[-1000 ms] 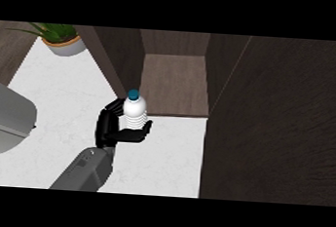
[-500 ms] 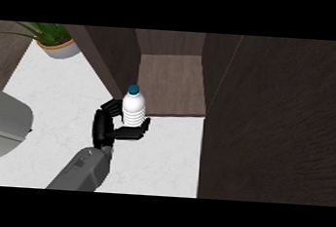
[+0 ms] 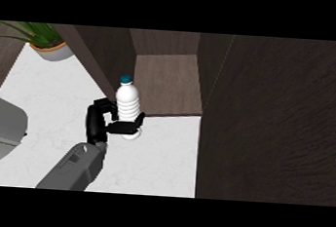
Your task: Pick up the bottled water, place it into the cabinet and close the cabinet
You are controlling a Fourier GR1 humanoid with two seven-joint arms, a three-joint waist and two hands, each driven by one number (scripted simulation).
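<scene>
Across the right of the frame, the cabinet's open door (image 3: 278,122) is a tall dark slab of wood grain. Left of it, at upper centre, the cabinet (image 3: 165,83) shows a brown wooden shelf. The white marbled counter (image 3: 154,158) spreads below. At centre left, the one black hand (image 3: 111,124) in view curls round the bottled water (image 3: 129,108), held just before the shelf's front edge. The ribbed white bottle stands upright, long axis vertical, teal cap up. A potted plant (image 3: 49,44) sits upper left.
</scene>
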